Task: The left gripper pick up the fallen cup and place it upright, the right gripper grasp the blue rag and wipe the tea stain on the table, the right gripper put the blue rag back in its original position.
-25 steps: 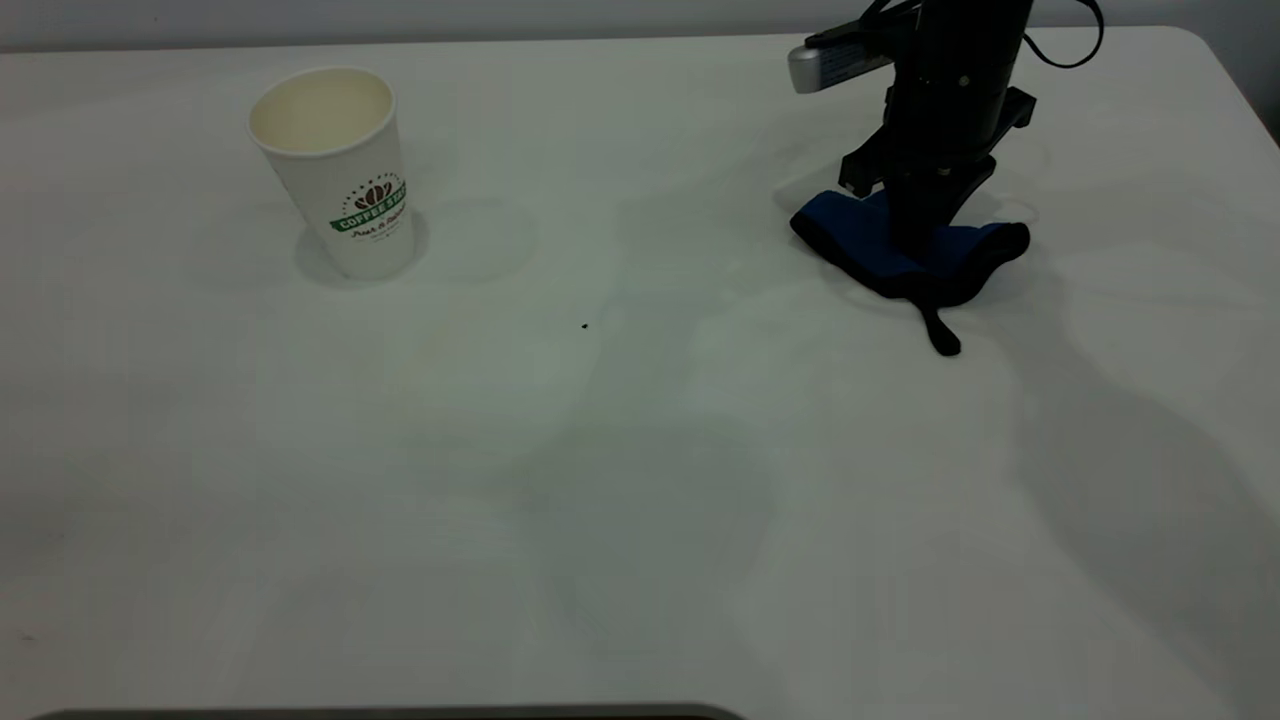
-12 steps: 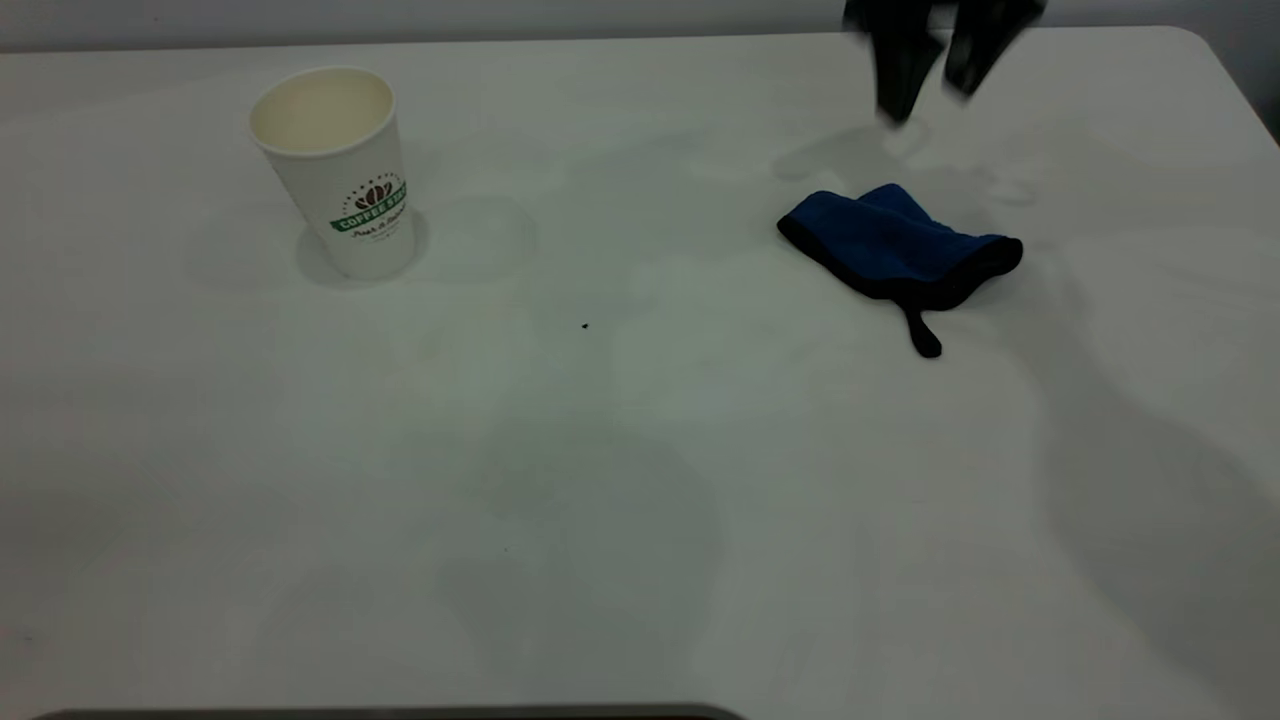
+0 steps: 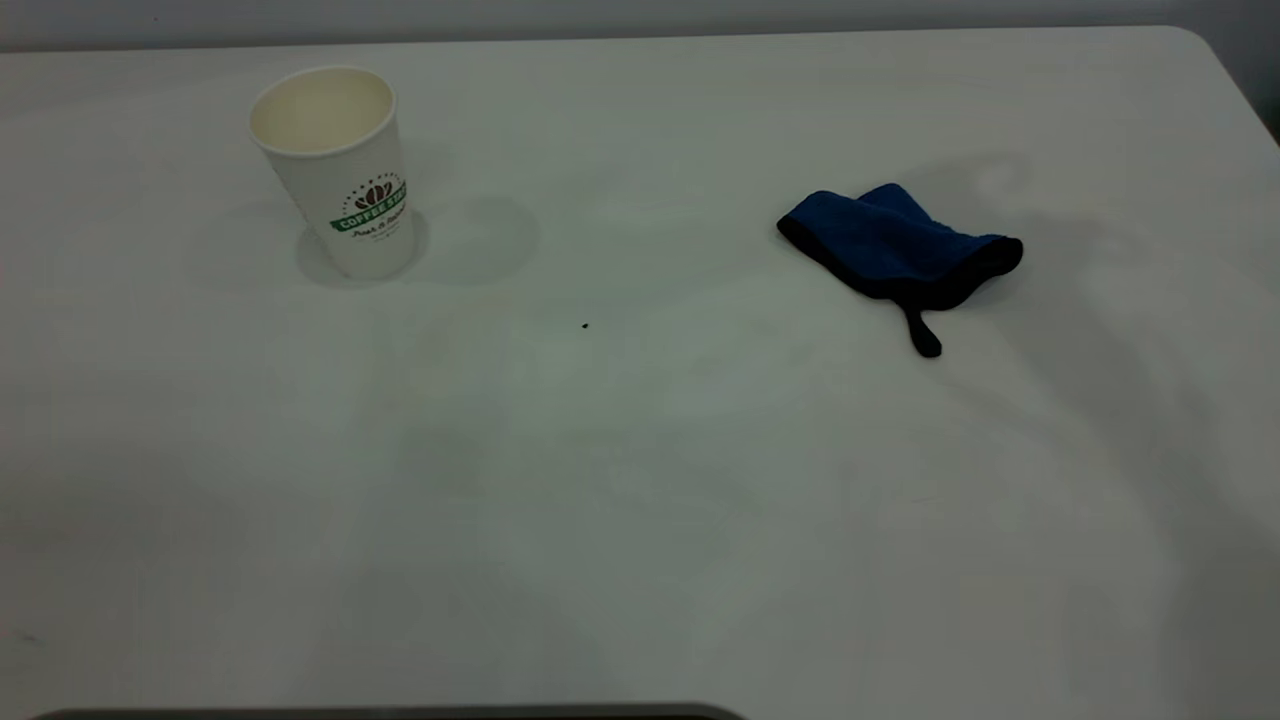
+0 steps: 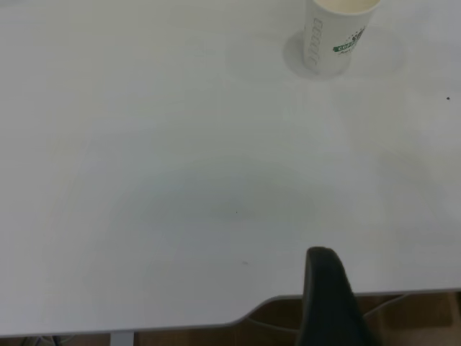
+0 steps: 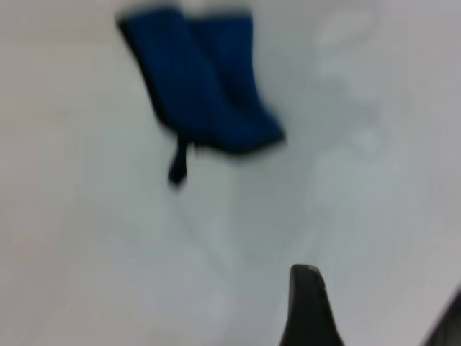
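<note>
Cup [image 3: 335, 170] upright and empty on table [image 3: 640, 480], blue rag [image 3: 895, 250] crumpled apart, gripper states unclear

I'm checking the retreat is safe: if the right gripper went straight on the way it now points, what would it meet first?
Probably bare table. The right gripper's one visible fingertip aims past the blue rag, which lies off to one side; depth is unclear.

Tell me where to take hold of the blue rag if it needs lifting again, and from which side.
Grip the raised fold in the middle of the blue rag, coming straight down from above. It lies crumpled, folded over itself on the table, so that bunched ridge probably offers more to pinch than the flat edges or thin loop tab.
</note>
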Available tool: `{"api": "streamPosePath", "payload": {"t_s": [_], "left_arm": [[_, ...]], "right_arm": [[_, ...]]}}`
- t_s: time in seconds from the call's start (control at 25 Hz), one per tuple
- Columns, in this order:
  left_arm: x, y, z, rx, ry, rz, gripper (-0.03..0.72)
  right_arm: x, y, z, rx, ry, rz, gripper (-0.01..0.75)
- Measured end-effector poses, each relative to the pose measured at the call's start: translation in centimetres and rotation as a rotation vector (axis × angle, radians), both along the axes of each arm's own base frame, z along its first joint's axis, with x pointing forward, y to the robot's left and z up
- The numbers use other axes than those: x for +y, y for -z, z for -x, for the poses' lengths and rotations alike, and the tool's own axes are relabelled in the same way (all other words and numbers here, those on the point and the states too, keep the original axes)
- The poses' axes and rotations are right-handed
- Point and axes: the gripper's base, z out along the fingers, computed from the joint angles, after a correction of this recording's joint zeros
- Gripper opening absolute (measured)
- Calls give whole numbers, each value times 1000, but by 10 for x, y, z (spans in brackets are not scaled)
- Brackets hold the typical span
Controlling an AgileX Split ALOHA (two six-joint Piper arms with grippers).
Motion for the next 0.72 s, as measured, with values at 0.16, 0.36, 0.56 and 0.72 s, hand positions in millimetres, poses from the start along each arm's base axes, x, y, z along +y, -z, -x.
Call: {"api": "streamPosePath", "payload": {"t_s": [0.16,0.36,0.56,0.72], "left_arm": [[0,0,0,0,0,0,481],[0,0,0,0,0,0,481],[0,0,0,0,-1,1,481],[0,0,0,0,-1,2,481]], "right_arm": [[-17,-1,61,91,6,24,548],[-51,1,151,145,67,39,548],[-67,4,227,87,96,-3,548],[-73,4,276,-11,113,-83,547]]}}
